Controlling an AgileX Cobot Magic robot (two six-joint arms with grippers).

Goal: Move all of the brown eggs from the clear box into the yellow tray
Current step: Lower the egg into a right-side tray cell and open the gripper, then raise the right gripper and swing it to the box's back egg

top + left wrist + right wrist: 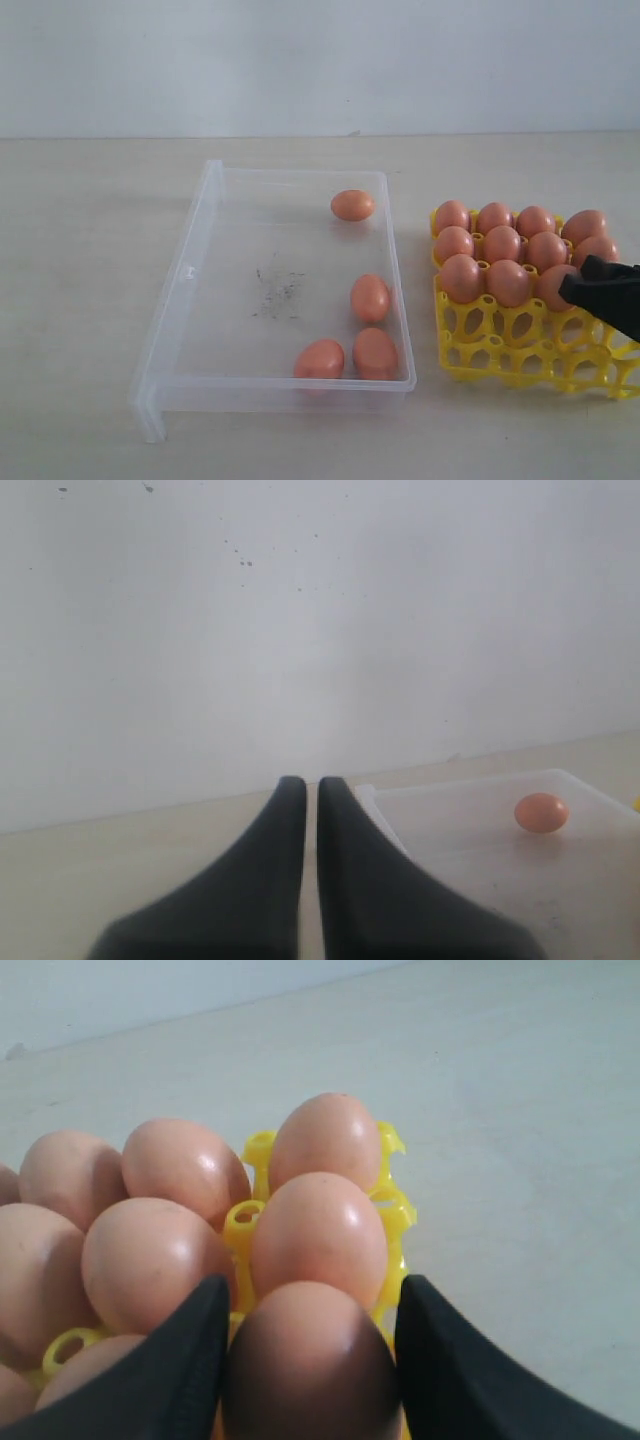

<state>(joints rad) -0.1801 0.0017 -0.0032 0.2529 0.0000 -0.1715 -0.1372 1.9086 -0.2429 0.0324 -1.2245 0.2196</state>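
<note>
While the left claw (311, 782) hangs clenched on nothing over the pale surface (80, 300), its black fingers (280, 830) nearly touching, the clear box (178, 300) lies beyond it with dark specks on its floor. Four brown eggs (370, 298) lie inside: one alone near the 1 o'clock corner, one against the wall at 4 o'clock, and two side by side at 5 o'clock by the near wall. At 3 o'clock of the box, just beside it, sits the yellow tray (500, 352). Twelve eggs stand in its far three rows, and the near cups show open lattice. The right claw (312, 1298) reaches in from 3 o'clock and grasps a brown egg (548, 285), the rightmost one in the third row, with a finger pressed on each flank and the egg low among its neighbours.
</note>
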